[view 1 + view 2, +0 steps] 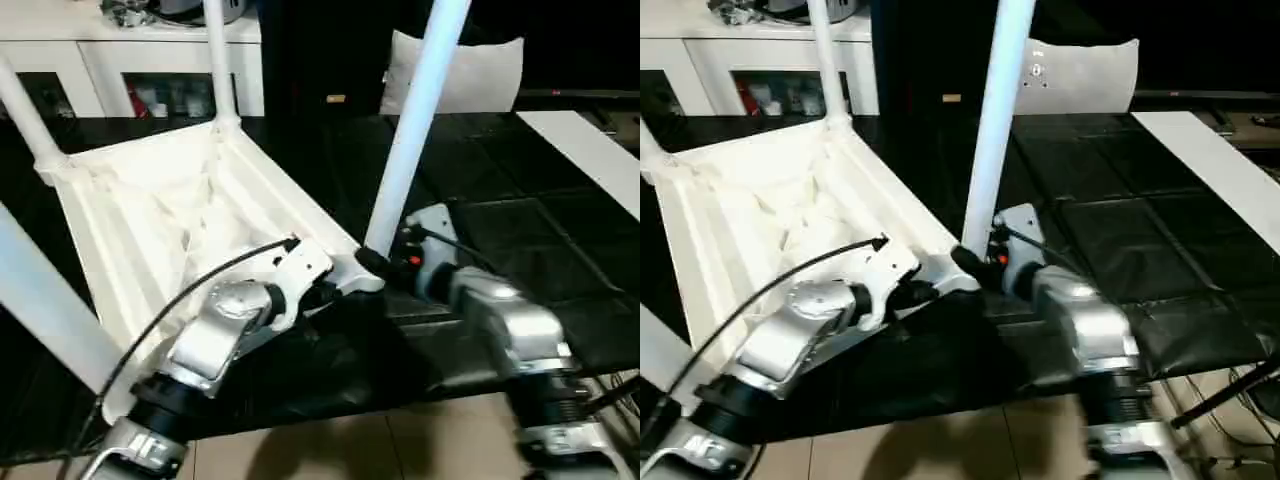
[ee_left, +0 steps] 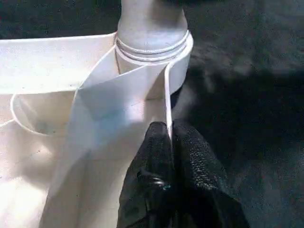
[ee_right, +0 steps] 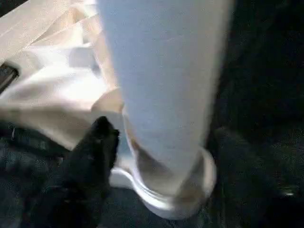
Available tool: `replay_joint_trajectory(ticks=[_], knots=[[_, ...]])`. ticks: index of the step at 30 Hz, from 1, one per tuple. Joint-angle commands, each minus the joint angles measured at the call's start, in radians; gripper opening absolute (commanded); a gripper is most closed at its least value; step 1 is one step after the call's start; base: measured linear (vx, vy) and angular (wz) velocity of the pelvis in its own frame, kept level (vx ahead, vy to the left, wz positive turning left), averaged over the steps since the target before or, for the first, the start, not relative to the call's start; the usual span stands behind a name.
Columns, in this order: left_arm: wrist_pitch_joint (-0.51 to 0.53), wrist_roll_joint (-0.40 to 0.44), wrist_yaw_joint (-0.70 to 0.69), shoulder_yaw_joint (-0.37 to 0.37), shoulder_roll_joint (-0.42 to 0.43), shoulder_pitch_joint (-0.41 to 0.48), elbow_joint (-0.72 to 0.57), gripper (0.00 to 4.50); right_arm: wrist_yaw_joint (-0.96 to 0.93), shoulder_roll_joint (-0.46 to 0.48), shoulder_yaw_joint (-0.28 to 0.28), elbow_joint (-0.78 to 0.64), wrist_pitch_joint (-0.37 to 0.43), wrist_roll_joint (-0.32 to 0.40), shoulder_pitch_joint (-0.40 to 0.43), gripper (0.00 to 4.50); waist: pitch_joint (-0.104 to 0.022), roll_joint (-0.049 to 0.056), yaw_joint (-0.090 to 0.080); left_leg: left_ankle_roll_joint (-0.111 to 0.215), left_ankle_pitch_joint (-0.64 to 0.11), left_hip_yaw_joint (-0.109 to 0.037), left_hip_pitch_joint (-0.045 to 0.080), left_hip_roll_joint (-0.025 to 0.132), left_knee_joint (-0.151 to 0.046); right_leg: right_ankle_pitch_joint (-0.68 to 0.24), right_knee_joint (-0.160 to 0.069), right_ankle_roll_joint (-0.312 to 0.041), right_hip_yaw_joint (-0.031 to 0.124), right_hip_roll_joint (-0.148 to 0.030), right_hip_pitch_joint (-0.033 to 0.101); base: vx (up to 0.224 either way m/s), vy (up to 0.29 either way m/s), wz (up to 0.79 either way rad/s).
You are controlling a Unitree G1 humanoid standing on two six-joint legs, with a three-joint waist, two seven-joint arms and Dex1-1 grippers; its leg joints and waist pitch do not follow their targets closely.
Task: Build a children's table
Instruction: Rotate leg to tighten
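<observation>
Left tool (image 2: 168, 142) pinches the tabletop's (image 1: 150, 200) rim; right tool's (image 1: 372, 262) spread hidden behind leg (image 1: 412, 130)

A home-like room: white shelved cabinet (image 1: 130, 60) with clutter, a pillow (image 1: 460, 70), tiled floor (image 1: 330, 445)

A black mat (image 1: 1110, 250) with stitched squares covers the work surface, above pale floor tiles (image 1: 340, 450). Behind stands a white cabinet (image 1: 130, 60) with open shelves holding small items. A white cushion (image 1: 470, 70) leans further right, and a white board (image 1: 1210, 160) lies on the mat
</observation>
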Motion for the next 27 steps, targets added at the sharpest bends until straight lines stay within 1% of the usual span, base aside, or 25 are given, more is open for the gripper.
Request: replay_joint_trajectory(ticks=[1, 2, 3, 4, 5, 6, 7, 8, 9, 10, 11, 12, 13, 15, 16, 19, 20, 21, 22, 24, 27], knots=[[-0.063, -0.023, -0.094, -0.018, 0.031, -0.005, -0.065, 0.0, 0.085, -0.044, 0.026, -0.005, -0.041, -0.014, -0.002, 3.82, -0.062, 0.0, 0.01, 0.079, -0.003, -0.005, -0.013, 0.025, -0.061, -0.289, -0.067, -0.01, 0.076, -0.085, 0.083, 0.0, 0.0, 0.0], [-0.064, -0.023, -0.099, -0.019, 0.035, -0.005, -0.065, 0.0, 0.094, -0.05, 0.029, -0.004, -0.044, -0.014, -0.002, 3.92, -0.062, 0.0, 0.01, 0.079, -0.003, -0.005, -0.013, 0.025, -0.061, -0.289, -0.067, -0.01, 0.076, -0.085, 0.083, 0.0, 0.0, 0.0], [-0.085, -0.022, -0.135, -0.026, 0.063, -0.002, -0.064, 0.0, 0.16, -0.085, 0.043, -0.007, -0.064, -0.005, -0.003, 3.92, -0.062, 0.0, 0.012, 0.08, -0.004, -0.006, -0.014, 0.027, -0.061, -0.287, -0.065, -0.012, 0.075, -0.083, 0.082, 0.0, 0.0, 0.0], [-0.132, -0.026, -0.199, -0.04, 0.102, 0.007, -0.062, 0.0, 0.273, -0.131, 0.064, -0.024, -0.1, 0.018, 0.002, 3.92, -0.062, 0.0, 0.015, 0.085, -0.005, -0.005, -0.012, 0.028, -0.06, -0.283, -0.064, -0.014, 0.076, -0.083, 0.08, 0.0, 0.0, 0.0], [-0.149, -0.029, -0.228, -0.047, 0.119, 0.01, -0.062, 0.0, 0.325, -0.151, 0.076, -0.033, -0.117, 0.028, 0.005, 3.92, -0.064, 0.0, 0.018, 0.09, -0.006, -0.006, -0.012, 0.029, -0.059, -0.278, -0.063, -0.015, 0.076, -0.084, 0.082, 0.0, 0.0, 0.0], [-0.152, -0.029, -0.233, -0.048, 0.121, 0.011, -0.062, 0.0, 0.333, -0.153, 0.078, -0.034, -0.119, 0.029, 0.006, 3.92, -0.063, 0.001, 0.022, 0.096, 0.001, -0.006, -0.012, 0.032, -0.059, -0.264, -0.059, -0.021, 0.079, -0.084, 0.08, 0.0, 0.0, 0.0], [-0.162, -0.031, -0.257, -0.054, 0.136, 0.013, -0.063, 0.0, 0.375, -0.17, 0.089, -0.04, -0.133, 0.034, 0.008, 3.92, -0.063, 0.001, 0.027, 0.095, 0.009, -0.005, -0.012, 0.033, -0.059, -0.251, -0.057, -0.033, 0.079, -0.084, 0.079, 0.0, 0.0, 0.0], [-0.177, -0.038, -0.295, -0.063, 0.157, 0.016, -0.064, 0.0, 0.412, -0.187, 0.106, -0.034, -0.166, 0.027, 0.005, 3.92, -0.063, 0.001, 0.027, 0.095, 0.009, -0.005, -0.012, 0.033, -0.059, -0.251, -0.057, -0.033, 0.079, -0.084, 0.079, 0.0, 0.0, 0.0], [-0.192, -0.047, -0.34, -0.074, 0.183, 0.02, -0.068, 0.0, 0.443, -0.202, 0.126, -0.019, -0.202, 0.014, -0.003, 3.92, -0.062, 0.001, 0.035, 0.093, -0.001, -0.004, -0.01, 0.033, -0.06, -0.262, -0.057, -0.04, 0.078, -0.086, 0.077, 0.0, 0.0, 0.0], [-0.192, -0.047, -0.34, -0.074, 0.183, 0.02, -0.068, 0.0, 0.443, -0.202, 0.126, -0.019, -0.202, 0.014, -0.003, 3.92, -0.062, 0.001, 0.036, 0.086, -0.001, -0.004, -0.009, 0.035, -0.062, -0.263, -0.056, -0.045, 0.08, -0.085, 0.077, 0.0, 0.0, 0.0], [-0.2, -0.057, -0.375, -0.085, 0.2, 0.025, -0.077, 0.0, 0.469, -0.207, 0.137, 0.0, -0.217, 0.012, -0.011, 3.76, -0.062, 0.002, 0.037, 0.084, -0.002, -0.005, -0.009, 0.035, -0.061, -0.264, -0.056, -0.048, 0.08, -0.086, 0.077, 0.0, 0.0, 0.0], [-0.205, -0.06, -0.396, -0.093, 0.21, 0.029, -0.085, 0.0, 0.49, -0.207, 0.143, 0.009, -0.218, 0.016, -0.013, 3.64, -0.061, -0.002, 0.039, 0.081, -0.006, -0.004, -0.009, 0.035, -0.062, -0.269, -0.056, -0.05, 0.08, -0.086, 0.077, 0.0, 0.0, 0.0], [-0.205, -0.06, -0.396, -0.093, 0.21, 0.029, -0.085, 0.0, 0.49, -0.207, 0.143, 0.009, -0.218, 0.016, -0.013, 3.55, -0.061, 0.0, 0.04, 0.077, -0.007, -0.005, -0.009, 0.036, -0.062, -0.273, -0.056, -0.052, 0.08, -0.086, 0.078, 0.0, 0.0, 0.0], [-0.222, -0.065, -0.438, -0.106, 0.227, 0.033, -0.094, 0.0, 0.541, -0.203, 0.152, 0.029, -0.221, 0.037, -0.017, 3.47, -0.06, -0.001, 0.043, 0.074, -0.022, -0.005, -0.008, 0.036, -0.063, -0.289, -0.057, -0.051, 0.079, -0.088, 0.078, 0.0, 0.0, 0.0], [-0.23, -0.068, -0.458, -0.112, 0.234, 0.035, -0.099, 0.0, 0.565, -0.198, 0.157, 0.044, -0.226, 0.049, -0.018, 3.3, -0.059, 0.001, 0.044, 0.073, -0.03, -0.004, -0.008, 0.037, -0.063, -0.3, -0.06, -0.048, 0.08, -0.088, 0.078, 0.0, 0.0, 0.0], [-0.232, -0.074, -0.474, -0.114, 0.24, 0.035, -0.104, 0.0, 0.587, -0.188, 0.164, 0.07, -0.24, 0.054, -0.017, 3.1, -0.059, 0.0, 0.048, 0.066, -0.041, -0.003, -0.005, 0.036, -0.063, -0.321, -0.065, -0.042, 0.079, -0.088, 0.077, 0.0, 0.0, 0.0], [-0.235, -0.075, -0.479, -0.114, 0.242, 0.034, -0.103, 0.0, 0.597, -0.186, 0.168, 0.08, -0.248, 0.055, -0.016, 3.0, -0.059, -0.001, 0.049, 0.063, -0.046, -0.003, -0.007, 0.035, -0.064, -0.332, -0.065, -0.035, 0.078, -0.087, 0.079, 0.0, 0.0, 0.0], [-0.235, -0.075, -0.478, -0.114, 0.241, 0.033, -0.103, 0.0, 0.598, -0.186, 0.169, 0.081, -0.248, 0.055, -0.015, 3.0, -0.057, -0.001, 0.047, 0.058, -0.057, -0.003, -0.006, 0.034, -0.065, -0.356, -0.07, -0.025, 0.077, -0.087, 0.078, 0.0, 0.0, 0.0], [-0.244, -0.072, -0.476, -0.115, 0.238, 0.028, -0.094, 0.0, 0.616, -0.181, 0.174, 0.092, -0.249, 0.062, -0.011, 2.76, -0.057, -0.002, 0.046, 0.055, -0.065, -0.003, -0.005, 0.032, -0.065, -0.376, -0.074, -0.015, 0.076, -0.087, 0.08, 0.0, 0.0, 0.0], [-0.251, -0.066, -0.47, -0.113, 0.234, 0.026, -0.087, 0.0, 0.634, -0.176, 0.179, 0.097, -0.252, 0.068, -0.006, 2.64, -0.059, -0.001, 0.047, 0.052, -0.062, -0.004, -0.005, 0.032, -0.065, -0.38, -0.074, -0.007, 0.076, -0.086, 0.081, 0.0, 0.0, 0.0], [-0.253, -0.062, -0.467, -0.108, 0.231, 0.025, -0.08, 0.0, 0.65, -0.173, 0.181, 0.097, -0.251, 0.073, -0.002, 2.33, -0.06, -0.001, 0.048, 0.054, -0.052, -0.005, -0.004, 0.033, -0.065, -0.361, -0.071, -0.007, 0.076, -0.084, 0.079, 0.0, 0.0, 0.0]])
